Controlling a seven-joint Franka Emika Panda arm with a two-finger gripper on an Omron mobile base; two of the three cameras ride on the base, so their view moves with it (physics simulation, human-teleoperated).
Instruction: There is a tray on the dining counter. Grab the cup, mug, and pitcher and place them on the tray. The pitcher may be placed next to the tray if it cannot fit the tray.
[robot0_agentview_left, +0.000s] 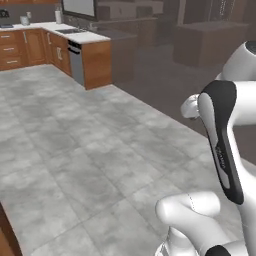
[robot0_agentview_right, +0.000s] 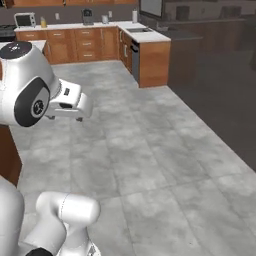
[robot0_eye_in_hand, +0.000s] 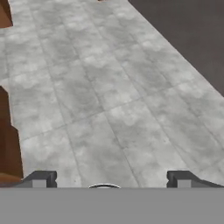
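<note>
Two spread fingertips (robot0_eye_in_hand: 41, 178) above floor tiles (robot0_eye_in_hand: 109, 96)

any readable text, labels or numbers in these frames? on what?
None readable.
Arm link: a small vertical grey mark on its dark band, too blurred to read.
Microwave on the far counter: no legible panel text.
Gripper: open over bare floor tiles, no markings.
</note>
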